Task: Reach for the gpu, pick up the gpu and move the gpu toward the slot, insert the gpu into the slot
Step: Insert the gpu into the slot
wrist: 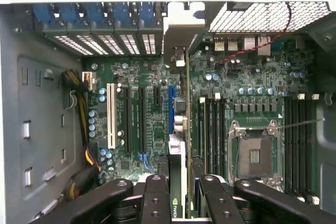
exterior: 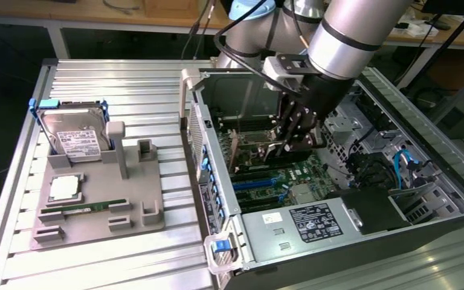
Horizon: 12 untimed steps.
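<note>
- gripper (exterior: pixel 296 138) clamped on the gpu (wrist: pixel 187 129), card held on edge inside the PC case (exterior: pixel 197 130), over the motherboard (wrist: pixel 139 74)
- gpu long axis parallel to the blue slot (wrist: pixel 171 106), bracket end toward the case's rear vents
- card edge just beside the slot, off toward the memory sockets (wrist: pixel 210 135)
- looks not yet seated; that sideways offset is the thing to watch

a robotics lab or workshop: a slotted aluminium table (exterior: pixel 95 260) carries an opened computer case (exterior: pixel 240 90), with wooden tables (exterior: pixel 70 13) and cables (exterior: pixel 121 6) at the far side.
</note>
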{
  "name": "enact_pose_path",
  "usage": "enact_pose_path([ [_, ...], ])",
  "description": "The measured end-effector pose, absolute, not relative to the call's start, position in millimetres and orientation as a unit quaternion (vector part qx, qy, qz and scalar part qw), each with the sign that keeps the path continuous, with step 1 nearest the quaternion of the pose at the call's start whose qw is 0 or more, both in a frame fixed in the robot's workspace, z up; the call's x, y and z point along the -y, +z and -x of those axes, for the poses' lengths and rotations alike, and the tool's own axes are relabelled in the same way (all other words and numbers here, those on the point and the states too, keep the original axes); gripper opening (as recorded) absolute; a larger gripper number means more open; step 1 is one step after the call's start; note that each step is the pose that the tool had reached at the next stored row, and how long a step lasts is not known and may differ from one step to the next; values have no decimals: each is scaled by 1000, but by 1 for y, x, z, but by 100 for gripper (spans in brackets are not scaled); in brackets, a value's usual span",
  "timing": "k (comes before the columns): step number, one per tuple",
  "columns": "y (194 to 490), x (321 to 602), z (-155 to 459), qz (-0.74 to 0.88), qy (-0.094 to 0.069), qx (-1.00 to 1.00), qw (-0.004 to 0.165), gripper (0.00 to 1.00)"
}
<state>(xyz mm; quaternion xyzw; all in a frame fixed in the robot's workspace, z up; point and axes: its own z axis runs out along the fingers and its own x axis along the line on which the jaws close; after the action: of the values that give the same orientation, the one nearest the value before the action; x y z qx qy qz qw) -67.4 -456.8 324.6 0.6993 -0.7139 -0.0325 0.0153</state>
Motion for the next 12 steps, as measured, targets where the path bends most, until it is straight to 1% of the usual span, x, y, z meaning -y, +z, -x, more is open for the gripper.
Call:
enact_pose_path([
  [12,303,458,75,-698,-32,715,15,27],
])
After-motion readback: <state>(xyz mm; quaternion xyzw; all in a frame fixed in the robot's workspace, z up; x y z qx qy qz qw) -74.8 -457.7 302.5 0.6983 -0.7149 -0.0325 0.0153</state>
